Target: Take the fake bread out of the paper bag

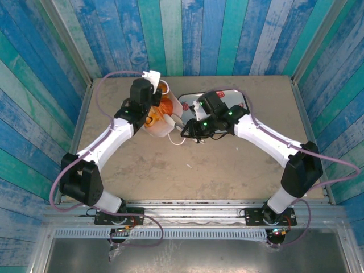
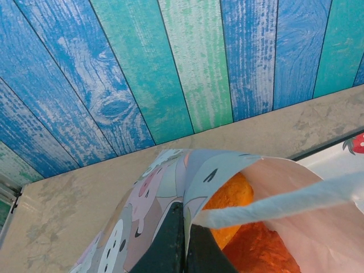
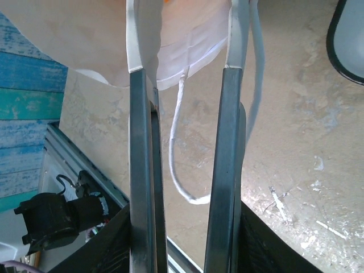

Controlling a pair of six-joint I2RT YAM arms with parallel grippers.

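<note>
Left end effector [image 2: 181, 242] is clamping the paper bag [image 2: 165, 187] rim, likely baring the fake bread [image 2: 230, 196]; right end effector [image 3: 187, 28] is hovering partly open alongside.

No lettering, label, brand or number can be read; the paper bag [image 2: 153, 199] bears cartoon animal pictures.

We see left arm [image 1: 111, 141] and right arm [image 1: 267, 139]: white links, black joints, mauve cables [image 1: 98, 94] at 9 and 3 o'clock; right gripper [image 3: 186, 57] fingers [image 3: 141, 170] dark, white-tipped.
</note>
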